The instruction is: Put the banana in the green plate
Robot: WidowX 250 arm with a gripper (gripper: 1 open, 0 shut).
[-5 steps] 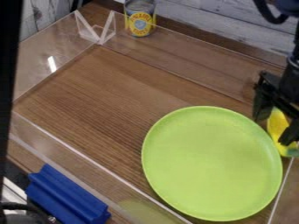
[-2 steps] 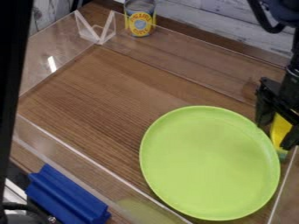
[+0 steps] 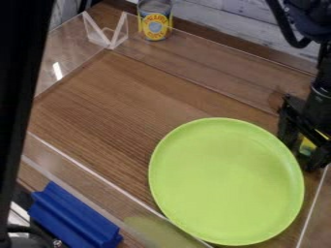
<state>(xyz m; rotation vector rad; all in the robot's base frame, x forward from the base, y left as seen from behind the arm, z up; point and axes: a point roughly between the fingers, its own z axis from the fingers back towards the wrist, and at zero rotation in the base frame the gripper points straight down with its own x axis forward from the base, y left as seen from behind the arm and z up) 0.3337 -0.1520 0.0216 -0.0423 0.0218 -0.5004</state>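
The green plate (image 3: 223,182), large, round and lime-coloured, lies on the wooden table at the front right. Just past its right rim, at the frame's right edge, a sliver of the yellow banana (image 3: 308,147) shows. My black gripper (image 3: 305,136) stands right over it, open, with its dark fingers (image 3: 291,121) down on either side of the banana. Most of the banana is hidden behind the fingers, and no lift off the table shows.
A yellow-labelled can (image 3: 155,23) and a clear plastic stand (image 3: 104,31) sit at the back left. A blue block (image 3: 72,221) lies at the front left corner. A dark upright bar (image 3: 18,97) blocks the left edge of the view.
The gripper has sunk lower over the banana, so less yellow shows. The plate sits slightly further left in the view, and the dark bar at the left has widened.
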